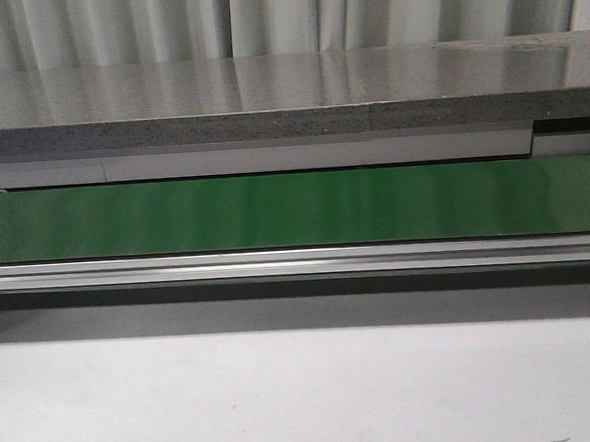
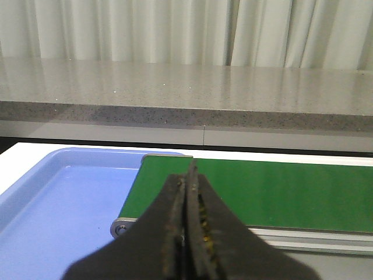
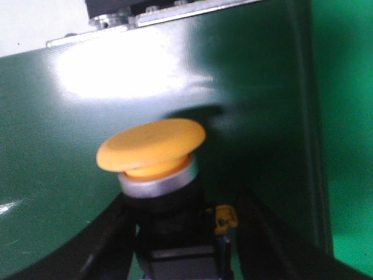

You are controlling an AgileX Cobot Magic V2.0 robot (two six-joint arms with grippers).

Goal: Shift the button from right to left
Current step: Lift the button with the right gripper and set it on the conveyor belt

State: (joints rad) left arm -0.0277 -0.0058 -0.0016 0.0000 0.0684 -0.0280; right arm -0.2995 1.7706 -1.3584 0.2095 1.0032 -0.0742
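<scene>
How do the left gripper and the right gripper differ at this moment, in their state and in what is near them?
The left gripper is shut and holds nothing; the right gripper has the button between its fingers. The left gripper is by the blue tray at the end of the green belt; the right gripper is over the belt. Both have dark fingers.

The left gripper is seen pressed shut, fingers together; the right gripper is clamped about the button.

A workshop or test lab is suggested: a green conveyor belt is flanked by a grey stone counter behind it, a blue tray at its end.
</scene>
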